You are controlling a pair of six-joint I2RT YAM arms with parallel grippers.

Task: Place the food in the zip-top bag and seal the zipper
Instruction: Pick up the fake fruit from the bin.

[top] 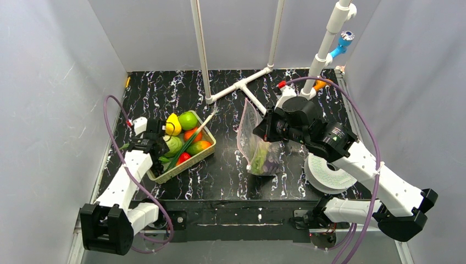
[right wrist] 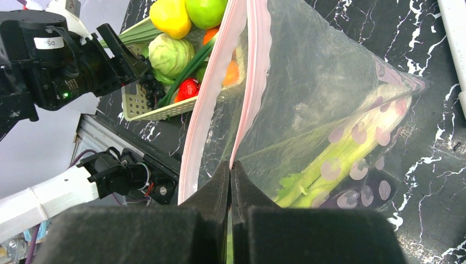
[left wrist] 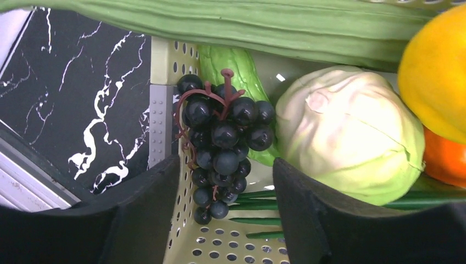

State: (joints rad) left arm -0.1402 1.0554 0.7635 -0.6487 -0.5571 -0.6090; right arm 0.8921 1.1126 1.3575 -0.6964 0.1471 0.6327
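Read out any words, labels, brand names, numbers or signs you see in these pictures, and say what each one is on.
On the white sticker on the left arm: two small dark characters, too blurred to read.
On the zip-top bag: pinkish dots only, no lettering.
On the basket and the food: nothing written.

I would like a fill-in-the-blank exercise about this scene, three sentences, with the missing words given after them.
1. The left gripper is ___, with one finger on each side of the grapes.
2. The right gripper is shut on the zip-top bag, which holds a long ___ stalk.
3. The pale cabbage lies beside the grapes in the ___.

Missing words: open; green; basket.
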